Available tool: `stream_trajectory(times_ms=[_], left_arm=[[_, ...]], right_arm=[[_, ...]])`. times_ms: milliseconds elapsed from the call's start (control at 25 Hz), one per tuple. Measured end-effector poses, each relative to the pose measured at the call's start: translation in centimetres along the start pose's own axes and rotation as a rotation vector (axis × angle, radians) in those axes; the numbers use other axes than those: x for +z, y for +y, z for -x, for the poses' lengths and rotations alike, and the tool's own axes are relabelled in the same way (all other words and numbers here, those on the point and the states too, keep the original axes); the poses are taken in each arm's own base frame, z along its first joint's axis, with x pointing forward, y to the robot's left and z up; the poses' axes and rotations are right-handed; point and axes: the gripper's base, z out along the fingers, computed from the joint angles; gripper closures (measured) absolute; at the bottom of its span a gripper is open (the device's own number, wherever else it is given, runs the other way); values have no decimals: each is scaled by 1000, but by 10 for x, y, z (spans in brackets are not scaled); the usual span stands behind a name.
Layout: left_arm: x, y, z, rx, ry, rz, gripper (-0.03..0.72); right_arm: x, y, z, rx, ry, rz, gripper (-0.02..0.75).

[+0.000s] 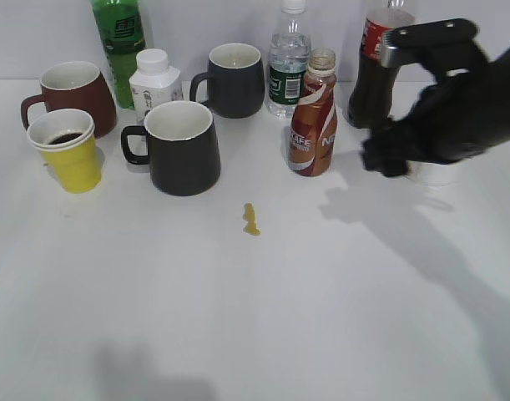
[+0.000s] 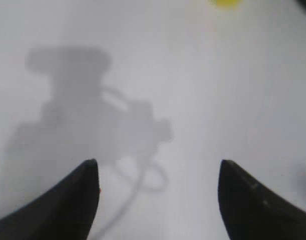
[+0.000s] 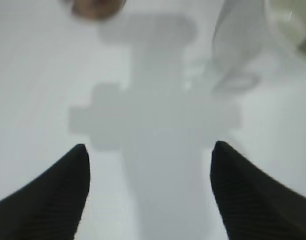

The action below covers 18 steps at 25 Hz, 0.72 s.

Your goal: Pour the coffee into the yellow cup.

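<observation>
My right hand (image 3: 148, 165) hangs with fingers spread and nothing between them, just right of the coffee (image 1: 314, 117), which stands uncapped on the bench (image 1: 321, 317). The yellow cup (image 1: 65, 150) sits far left, dark liquid inside. My left hand (image 2: 158, 180) is likewise spread over bare bench.

I see my right claw (image 3: 150, 187) spread wide and empty above the bench, and my left claw (image 2: 158, 200) likewise gaping, gripping nothing.
</observation>
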Motion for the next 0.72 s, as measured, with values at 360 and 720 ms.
stream_trajectory(times_ms=[360, 720], left_arm=[[-31, 1, -38, 171, 87, -110, 125], [-48, 13, -69, 196, -94, -109, 125]], right_arm=[[-75, 1, -27, -14, 237, 63, 228], [-164, -3, -107, 6, 229, 127, 249]])
